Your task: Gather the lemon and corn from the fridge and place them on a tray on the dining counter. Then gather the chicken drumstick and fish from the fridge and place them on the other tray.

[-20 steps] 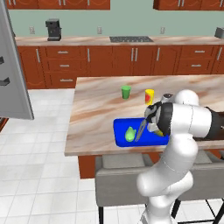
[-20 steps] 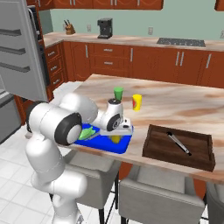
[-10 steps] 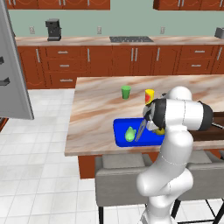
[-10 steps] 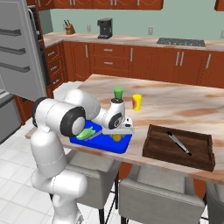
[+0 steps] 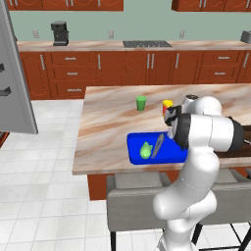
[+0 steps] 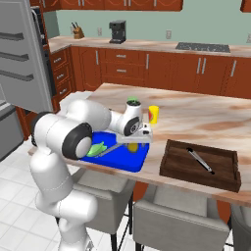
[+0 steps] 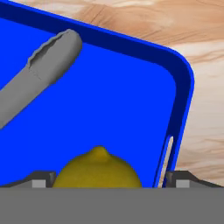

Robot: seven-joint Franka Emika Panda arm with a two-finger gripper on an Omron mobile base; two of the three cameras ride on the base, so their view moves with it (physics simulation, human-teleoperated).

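I count one lemon [image 7: 97, 169] at bottom centre, between my spread-apart gripper [image 7: 109, 180] tips, on one blue tray [image 7: 113, 109]; its rim curves upper right, open blue above

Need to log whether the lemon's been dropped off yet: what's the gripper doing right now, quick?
Gripper: open, fingers standing either side of the lemon, which lies in the blue tray; holding nothing.

A blue tray [image 5: 137, 146], a dark wooden tray [image 6: 201, 168] well apart from it, a green cup [image 5: 141, 103] and a yellow cup [image 6: 153, 114] are carried directly by the marble-topped table [image 5: 108, 117], the cups being set behind the blue tray.
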